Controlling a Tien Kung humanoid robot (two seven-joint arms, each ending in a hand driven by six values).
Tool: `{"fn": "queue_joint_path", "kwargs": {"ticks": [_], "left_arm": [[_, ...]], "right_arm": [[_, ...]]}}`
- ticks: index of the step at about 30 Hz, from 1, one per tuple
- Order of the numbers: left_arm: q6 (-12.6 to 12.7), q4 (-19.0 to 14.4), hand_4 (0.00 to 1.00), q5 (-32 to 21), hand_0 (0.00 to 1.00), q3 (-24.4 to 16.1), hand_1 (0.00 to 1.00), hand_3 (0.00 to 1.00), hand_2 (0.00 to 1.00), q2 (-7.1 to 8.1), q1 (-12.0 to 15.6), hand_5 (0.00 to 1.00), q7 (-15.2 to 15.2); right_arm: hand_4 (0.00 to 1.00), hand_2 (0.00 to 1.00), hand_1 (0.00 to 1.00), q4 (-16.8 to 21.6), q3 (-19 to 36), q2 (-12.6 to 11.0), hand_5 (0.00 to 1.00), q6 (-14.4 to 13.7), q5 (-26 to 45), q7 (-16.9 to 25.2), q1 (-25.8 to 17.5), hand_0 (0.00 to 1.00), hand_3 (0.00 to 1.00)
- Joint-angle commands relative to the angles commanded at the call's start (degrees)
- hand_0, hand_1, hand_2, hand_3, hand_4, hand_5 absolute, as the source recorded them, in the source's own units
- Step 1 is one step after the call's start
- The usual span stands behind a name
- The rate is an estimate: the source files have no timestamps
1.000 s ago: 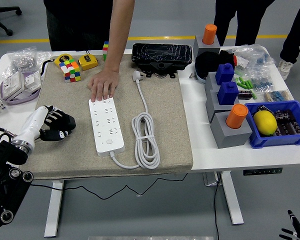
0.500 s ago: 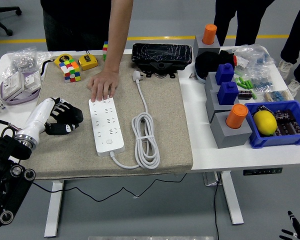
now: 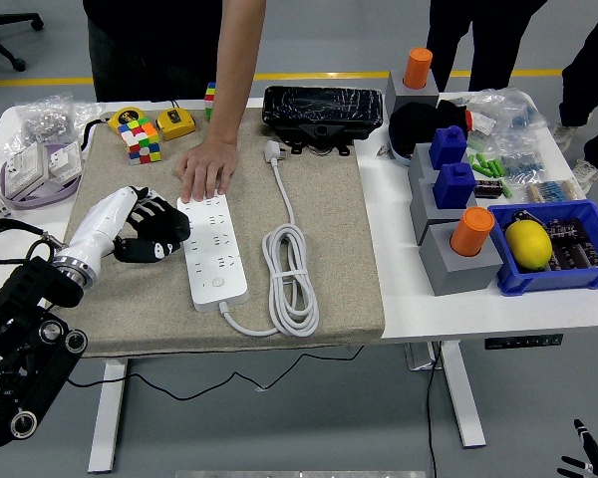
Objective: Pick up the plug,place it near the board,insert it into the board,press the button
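Black-fingered, with a white forearm shell, my left hand (image 3: 151, 231) has slid across the beige fabric mat (image 3: 130, 299) over the last second and now sits just beside the near-left edge of the white power strip (image 3: 214, 249), fingers loosely curled and holding nothing. A second ago it lay well out toward the mat's left border; half a second ago it was midway.

Just past my hand, a person's hand (image 3: 204, 171) presses flat on the far end of the strip, unmoved through all three looks, apparently steadying it. Beyond the strip on its other side lies the coiled white cable (image 3: 289, 274), and its white plug (image 3: 273, 151) rests on the mat at the far end of the cable, well away from my hand and untouched.

That tells me the reach is under way but aimed at the strip side; I judge the plug pickup has not begun, and I would need to carry on over the strip to get it. My right hand is just visible at the bottom-right corner of the view, below the table edge.
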Motion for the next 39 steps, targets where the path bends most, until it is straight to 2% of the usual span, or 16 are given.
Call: {"fn": "queue_joint_path", "kwargs": {"ticks": [11, 21, 39], "left_arm": [[-0.41, 0.75, 0.543, -0.29, 0.417, 4.06, 0.524, 0.484, 0.417, 0.70, -1.75, 0.002, 0.24], [1.11, 4.11, 0.539, -0.96, 0.418, 3.86, 0.524, 0.485, 0.420, 1.43, -2.46, 0.002, -1.58], [0.00, 4.59, 0.547, -0.35, 0.424, 3.75, 0.535, 0.493, 0.432, 1.39, -2.31, 0.002, -1.29]], "right_arm": [[0.998, 0.618, 0.639, 0.00, 0.22, -0.04, 0.998, 0.00, -0.13, -0.01, 0.06, 0.754, 0.642], [0.998, 0.619, 0.639, 0.00, 0.25, -0.09, 0.998, 0.04, -0.20, 0.04, 0.03, 0.751, 0.643], [0.998, 0.619, 0.639, 0.00, 0.21, -0.09, 0.998, 0.01, -0.13, 0.01, 0.09, 0.753, 0.643]]}}
